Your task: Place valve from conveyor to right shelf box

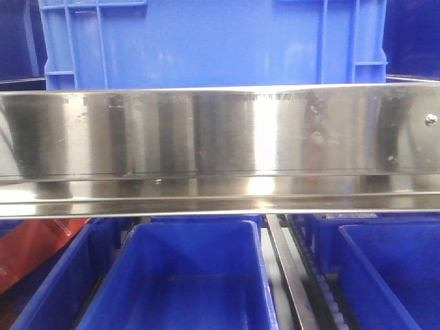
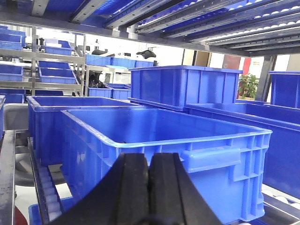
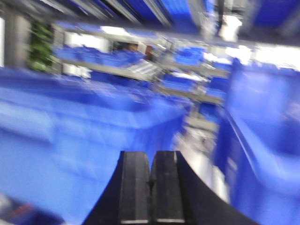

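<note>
The valve and the conveyor are out of view in every frame. My left gripper (image 2: 149, 157) is shut, its black fingers pressed together with nothing between them, just in front of the rim of a blue shelf box (image 2: 187, 140). My right gripper (image 3: 151, 157) is also shut and empty; its view is smeared by motion, with a blue box (image 3: 70, 136) to the left and another blue box (image 3: 262, 140) to the right. Neither gripper shows in the front view.
A shiny steel shelf rail (image 1: 220, 144) crosses the front view, with a blue crate (image 1: 206, 41) above it and open blue bins (image 1: 182, 275) (image 1: 392, 268) below, split by a roller track (image 1: 292, 275). More blue boxes (image 2: 183, 86) and roller rails (image 2: 44, 187) fill the shelf.
</note>
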You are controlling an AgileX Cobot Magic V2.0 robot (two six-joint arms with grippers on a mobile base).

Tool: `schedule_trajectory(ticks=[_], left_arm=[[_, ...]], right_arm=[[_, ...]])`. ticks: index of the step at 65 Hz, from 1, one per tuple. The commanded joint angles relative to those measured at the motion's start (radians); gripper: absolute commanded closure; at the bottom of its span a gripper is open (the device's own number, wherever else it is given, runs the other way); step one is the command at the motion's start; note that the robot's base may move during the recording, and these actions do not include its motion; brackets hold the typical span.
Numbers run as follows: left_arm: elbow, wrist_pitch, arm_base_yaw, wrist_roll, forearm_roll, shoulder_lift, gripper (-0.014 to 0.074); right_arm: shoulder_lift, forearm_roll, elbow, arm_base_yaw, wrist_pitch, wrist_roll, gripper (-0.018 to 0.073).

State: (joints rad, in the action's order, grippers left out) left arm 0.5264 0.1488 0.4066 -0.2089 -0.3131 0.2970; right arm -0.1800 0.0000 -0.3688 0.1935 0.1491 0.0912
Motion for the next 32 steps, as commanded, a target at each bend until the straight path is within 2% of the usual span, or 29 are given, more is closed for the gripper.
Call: schedule_trajectory(ticks=[1, 9, 15, 25, 27, 32], left_arm=[[0.001, -0.017, 0.007, -0.002, 0.002, -0.005, 0.0707], [0.001, -0.017, 0.007, -0.002, 0.002, -0.005, 0.0707], [0.001, -0.017, 0.007, -0.002, 0.002, -0.005, 0.0707], [0.001, -0.017, 0.007, -0.002, 0.002, -0.005, 0.0707], [0.001, -0.017, 0.007, -0.002, 0.002, -0.005, 0.0707], [0.001, -0.017, 0.007, -0.002, 0.002, -0.005, 0.0707]], right_arm=[[0.08, 0.019, 0.106, -0.091, -0.028, 0.003, 0.0721], [0.18, 0.063, 0.222, -0.213, -0.03, 0.003, 0.0721], [0.18, 0.081, 0.298, -0.266, -0.052, 0.003, 0.0721], [0.18, 0.086, 0.369, -0.26, -0.156, 0.002, 0.0721], [0.18, 0.083, 0.369, -0.26, -0.114, 0.002, 0.0721], [0.18, 0.081, 0.369, -0.26, -0.116, 0.002, 0.0721]])
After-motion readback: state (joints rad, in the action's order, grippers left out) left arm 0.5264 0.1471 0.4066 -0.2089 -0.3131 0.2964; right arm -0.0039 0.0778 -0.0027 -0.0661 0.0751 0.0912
